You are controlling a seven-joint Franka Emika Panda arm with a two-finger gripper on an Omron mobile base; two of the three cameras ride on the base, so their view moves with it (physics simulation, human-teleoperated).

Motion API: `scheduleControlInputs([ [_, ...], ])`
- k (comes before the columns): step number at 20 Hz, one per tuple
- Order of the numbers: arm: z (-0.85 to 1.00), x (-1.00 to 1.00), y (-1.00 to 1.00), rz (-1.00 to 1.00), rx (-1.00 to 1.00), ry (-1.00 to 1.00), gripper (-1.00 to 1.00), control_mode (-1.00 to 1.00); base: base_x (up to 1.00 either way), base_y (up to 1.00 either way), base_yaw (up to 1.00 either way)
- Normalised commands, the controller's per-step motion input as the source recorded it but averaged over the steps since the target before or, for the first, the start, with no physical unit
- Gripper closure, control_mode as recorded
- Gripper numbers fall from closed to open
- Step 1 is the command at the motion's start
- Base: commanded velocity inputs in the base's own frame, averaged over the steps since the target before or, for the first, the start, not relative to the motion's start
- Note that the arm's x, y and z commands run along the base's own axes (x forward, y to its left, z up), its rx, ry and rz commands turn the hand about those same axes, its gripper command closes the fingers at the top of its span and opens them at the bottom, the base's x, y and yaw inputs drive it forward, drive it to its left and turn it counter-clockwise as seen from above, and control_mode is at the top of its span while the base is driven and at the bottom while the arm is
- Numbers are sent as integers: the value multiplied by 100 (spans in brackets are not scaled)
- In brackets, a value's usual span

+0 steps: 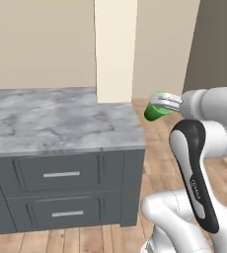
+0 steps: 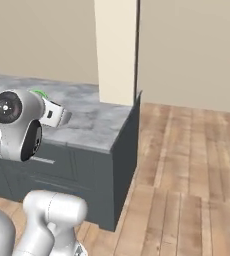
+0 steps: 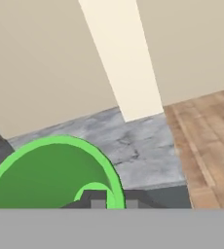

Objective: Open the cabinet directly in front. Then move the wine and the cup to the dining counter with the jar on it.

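Gripping cup (image 1: 155,110) rim, jaws closed | in front of dining counter (image 1: 61,121) | above floor (image 2: 187,160)

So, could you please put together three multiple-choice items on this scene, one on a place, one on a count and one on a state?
1. Where is the cup?
A. standing on the dining counter
B. in the gripper, in front of the counter and above the floor
C. lying on the floor

2. How many drawer fronts with silver handles show on the dining counter in the left base view?
A. two
B. four
C. none

3. How does the cup sit?
A. upright
B. tilted over
C. upside down on the marble

Answers:
1 B, the gripper is shut on its rim, in front of the counter.
2 A, one above the other.
3 B, it leans, its open mouth facing the hand view.
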Motion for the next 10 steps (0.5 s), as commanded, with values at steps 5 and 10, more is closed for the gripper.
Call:
scheduleControlInputs([
  [5, 0, 0, 0, 0, 0, 0, 100, 100, 81, 100, -1],
  [10, 0, 0, 0, 0, 0, 0, 100, 100, 30, 100, -4],
])
